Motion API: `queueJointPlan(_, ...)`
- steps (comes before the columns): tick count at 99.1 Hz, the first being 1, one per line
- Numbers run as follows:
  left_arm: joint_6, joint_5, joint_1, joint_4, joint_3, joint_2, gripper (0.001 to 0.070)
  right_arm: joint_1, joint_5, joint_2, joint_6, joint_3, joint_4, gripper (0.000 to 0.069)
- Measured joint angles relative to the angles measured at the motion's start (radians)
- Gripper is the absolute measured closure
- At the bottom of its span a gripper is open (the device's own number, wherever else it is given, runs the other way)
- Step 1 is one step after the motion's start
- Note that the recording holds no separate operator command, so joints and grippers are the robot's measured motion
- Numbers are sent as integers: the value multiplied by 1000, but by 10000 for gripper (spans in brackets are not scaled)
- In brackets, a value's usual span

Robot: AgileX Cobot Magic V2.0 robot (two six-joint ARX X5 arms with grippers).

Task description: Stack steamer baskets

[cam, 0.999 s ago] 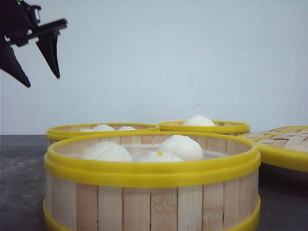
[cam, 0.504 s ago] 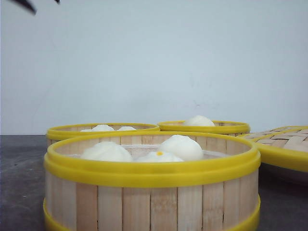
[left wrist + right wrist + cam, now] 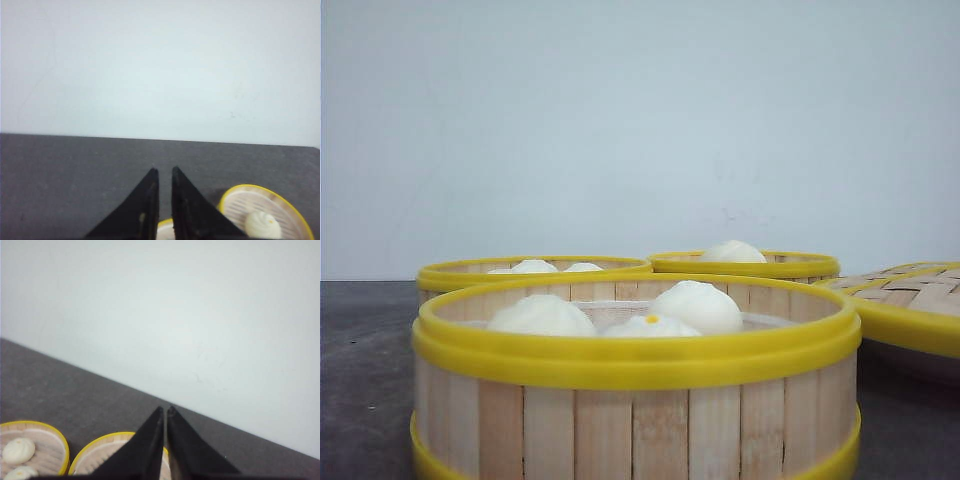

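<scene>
Pale-slatted round wooden steamer baskets [image 3: 635,400] with thick yellow rims are sitting unstacked on the grey worktop [image 3: 360,350], looking stiff, light, best gripped at the rim, buns likely shifting, while left gripper [image 3: 161,172] and right gripper [image 3: 165,411] jaws are hanging nearly together, empty.

front — table-level, close on steamer baskets [image 3: 635,375] | wrists — high, facing wall [image 3: 160,65], baskets shared
</scene>
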Motion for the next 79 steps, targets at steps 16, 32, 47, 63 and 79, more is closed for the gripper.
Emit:
queueJointPlan(16, -7, 20, 0, -13, 1, 22, 681, -9, 7, 25, 90, 0, 5, 684)
queueJointPlan(32, -27, 58, 0, -48, 0, 87, 398, -11, 7, 77, 146, -3, -5, 379)
queueJointPlan(47, -69, 105, 5, -71, 0, 137, 251, -16, 7, 92, 228, -3, -4, 159)
queueJointPlan(63, -115, 212, 43, -159, 34, 264, 241, -50, 6, 146, 297, 0, -64, 134)
queueJointPlan(79, -128, 236, 59, -250, 50, 396, 234, -81, 7, 246, 328, 64, -235, 133)
